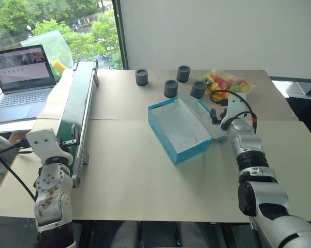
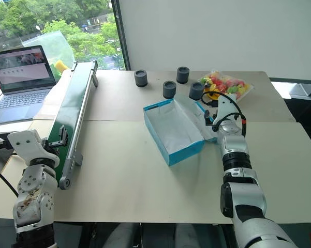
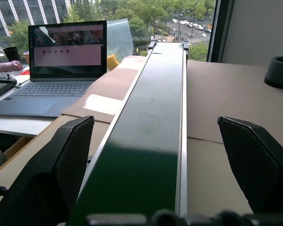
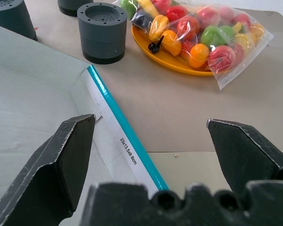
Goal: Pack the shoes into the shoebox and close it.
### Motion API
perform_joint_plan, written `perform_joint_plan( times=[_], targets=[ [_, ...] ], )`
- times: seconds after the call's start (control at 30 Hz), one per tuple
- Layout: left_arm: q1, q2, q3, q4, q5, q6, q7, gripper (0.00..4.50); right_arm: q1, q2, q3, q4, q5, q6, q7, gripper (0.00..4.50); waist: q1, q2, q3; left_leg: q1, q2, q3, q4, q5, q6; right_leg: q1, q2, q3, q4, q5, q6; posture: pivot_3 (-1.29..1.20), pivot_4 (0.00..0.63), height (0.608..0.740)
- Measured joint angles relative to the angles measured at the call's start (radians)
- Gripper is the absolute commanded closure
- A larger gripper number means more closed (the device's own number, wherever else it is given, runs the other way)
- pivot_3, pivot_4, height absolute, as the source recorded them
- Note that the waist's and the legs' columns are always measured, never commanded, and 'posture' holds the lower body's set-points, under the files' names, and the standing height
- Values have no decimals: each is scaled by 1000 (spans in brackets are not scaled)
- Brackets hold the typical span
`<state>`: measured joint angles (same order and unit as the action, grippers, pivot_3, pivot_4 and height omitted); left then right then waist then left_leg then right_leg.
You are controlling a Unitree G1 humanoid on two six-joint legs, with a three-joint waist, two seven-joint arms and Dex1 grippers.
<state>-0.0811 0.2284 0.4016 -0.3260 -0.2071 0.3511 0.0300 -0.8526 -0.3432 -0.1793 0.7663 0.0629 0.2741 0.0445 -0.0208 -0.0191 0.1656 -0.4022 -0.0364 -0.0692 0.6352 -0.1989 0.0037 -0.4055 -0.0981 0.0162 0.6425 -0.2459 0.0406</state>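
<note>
A bright blue shoebox [image 1: 180,132] with a white inside lies open near the middle of the table [image 1: 134,181], nothing visible inside it. The right gripper [image 4: 150,141], fingers spread wide and holding nothing, hovers over the box's flap lid at its 3 o'clock side. The left gripper [image 3: 155,155], equally wide and empty, faces the green conveyor [image 1: 78,111] at the box's 9 o'clock.

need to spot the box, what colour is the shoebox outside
Bright blue outside, white inside; the shoebox shows best in the left eye view.
</note>
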Motion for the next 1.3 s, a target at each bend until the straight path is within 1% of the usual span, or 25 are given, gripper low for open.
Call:
perform_joint_plan(
  times=[0.07,0.13,0.17,0.23,0.27,0.3,0.33,0.4,0.47,0.57,0.67,0.7,0.73,0.77,0.87,0.93,1.0,1.1,1.2,1.3],
  targets=[
    [1,3,-1,-1,1,4,-2,0,0,3,0,-4,0,0,0,32,0,0,0,0,0,0,0,0,0,0,0,0,0,0,0,0,150,740],
    [28,23,-2,-13,6,34,-5,0,-17,51,17,-64,0,0,25,32,-16,0,0,0,1,0,0,0,0,-2,1,3,2,0,0,0,150,740],
    [41,21,-9,-17,9,45,-6,0,-39,81,47,-120,3,-1,66,32,-28,0,0,0,2,0,-1,0,0,-6,2,7,4,0,0,0,150,740],
    [51,14,-22,-20,9,52,-7,0,-65,109,93,-219,28,-1,143,32,-33,0,0,0,2,-1,-1,0,0,-6,3,8,5,0,0,0,150,740],
    [59,12,-25,-26,9,55,-6,0,-62,123,137,-343,78,31,247,32,-33,0,0,-1,3,-1,-1,0,0,-7,4,7,5,0,0,0,150,740],
    [68,11,-24,-31,9,56,-5,0,-56,123,176,-434,116,56,321,32,-33,0,0,-2,4,-2,-1,-1,-1,-8,4,7,5,0,0,0,150,740],
    [72,7,-26,-34,9,60,-4,0,-42,119,239,-586,186,119,442,32,-29,0,0,-2,4,-2,-1,-2,-1,-8,5,7,5,0,0,0,150,740],
    [83,3,-27,-46,9,64,-3,0,-2,95,341,-790,306,222,619,32,-18,-2,-1,-3,6,-5,0,-3,-1,-8,5,4,4,0,0,0,150,740],
    [92,5,-26,-54,8,66,-7,0,70,38,417,-925,407,311,778,32,3,-3,-2,-3,5,-8,5,-4,-2,-4,3,1,1,0,0,0,150,740],
    [113,32,-17,-54,4,74,-31,0,122,-27,475,-965,430,363,866,32,10,-3,-2,-1,3,-8,7,-4,-1,-1,2,0,-1,3,0,0,150,740],
    [125,72,-1,-53,-13,92,-81,0,137,-35,487,-967,419,376,866,32,7,-3,-2,1,4,-8,7,-4,-2,-1,6,1,0,4,-3,0,150,740],
    [143,107,-10,-54,-20,96,-118,0,136,-23,487,-968,417,378,854,32,5,-3,-2,2,6,-8,7,-4,-2,-1,8,1,0,4,-4,0,150,740],
    [179,170,-28,-57,-28,108,-184,0,137,-1,483,-974,415,384,824,32,-1,-3,-2,3,10,-7,6,-4,-3,-1,10,1,1,4,-7,0,150,740],
    [202,214,-31,-58,-32,114,-233,0,142,21,474,-976,414,393,793,32,-6,-3,-2,3,11,-7,5,-4,-3,-2,11,1,2,3,-8,0,150,740],
    [208,262,-16,-47,-49,128,-288,0,169,73,467,-976,409,417,713,32,-4,-3,-2,3,14,-7,4,-4,-4,-3,14,1,3,3,-9,0,150,740],
    [168,290,25,1,-52,162,-280,0,207,129,465,-976,387,426,632,32,-1,-3,-2,3,15,-7,4,-5,-4,-4,16,1,3,3,-10,0,150,740],
    [136,295,56,24,-48,191,-253,0,231,154,470,-975,371,433,583,32,0,-3,-2,2,15,-7,4,-5,-4,-4,15,2,3,3,-10,0,150,740],
    [103,259,88,31,-56,234,-196,0,261,168,466,-972,342,434,522,32,2,-4,-2,2,15,-7,4,-5,-4,-4,14,2,3,3,-9,0,150,740],
    [56,214,136,30,-86,269,-146,0,291,171,470,-966,330,434,504,32,5,-4,-2,2,16,-7,4,-5,-5,-4,15,2,3,3,-9,0,150,740],
    [31,211,152,25,-100,288,-130,0,296,170,481,-961,313,433,507,32,2,-4,-2,3,15,-6,4,-5,-5,-4,15,3,3,3,-10,0,150,740]
  ],
)
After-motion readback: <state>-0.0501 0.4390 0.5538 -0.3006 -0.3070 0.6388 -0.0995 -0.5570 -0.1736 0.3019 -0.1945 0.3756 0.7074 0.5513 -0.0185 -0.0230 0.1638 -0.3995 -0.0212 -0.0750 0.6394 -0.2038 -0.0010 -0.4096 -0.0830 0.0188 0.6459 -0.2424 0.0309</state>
